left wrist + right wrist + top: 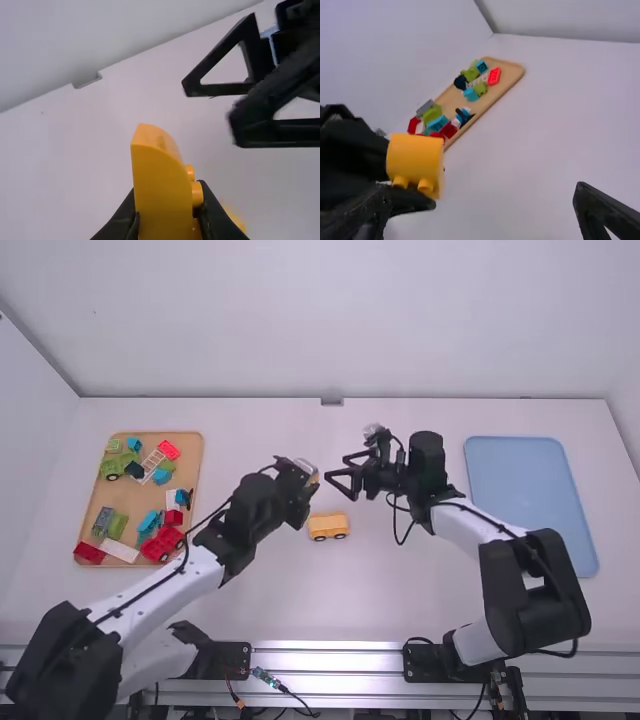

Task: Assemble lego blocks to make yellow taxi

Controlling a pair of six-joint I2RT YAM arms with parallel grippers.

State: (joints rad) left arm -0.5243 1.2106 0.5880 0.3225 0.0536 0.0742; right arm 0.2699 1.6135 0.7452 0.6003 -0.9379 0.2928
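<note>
In the high view my left gripper (308,480) is shut on a yellow block (314,478) above the middle of the table. The left wrist view has the curved yellow block (162,185), studs sideways, between the fingers of the left gripper (167,220). My right gripper (338,478) stands open and empty just right of that block. In the right wrist view the yellow block (415,157) is near one side of the widely open right gripper (480,210). A yellow car base (328,527) rests on the table below the grippers.
A wooden tray (198,455) with several coloured blocks and vehicles lies at the left. On the right is a blue tray (530,500), beside the right arm.
</note>
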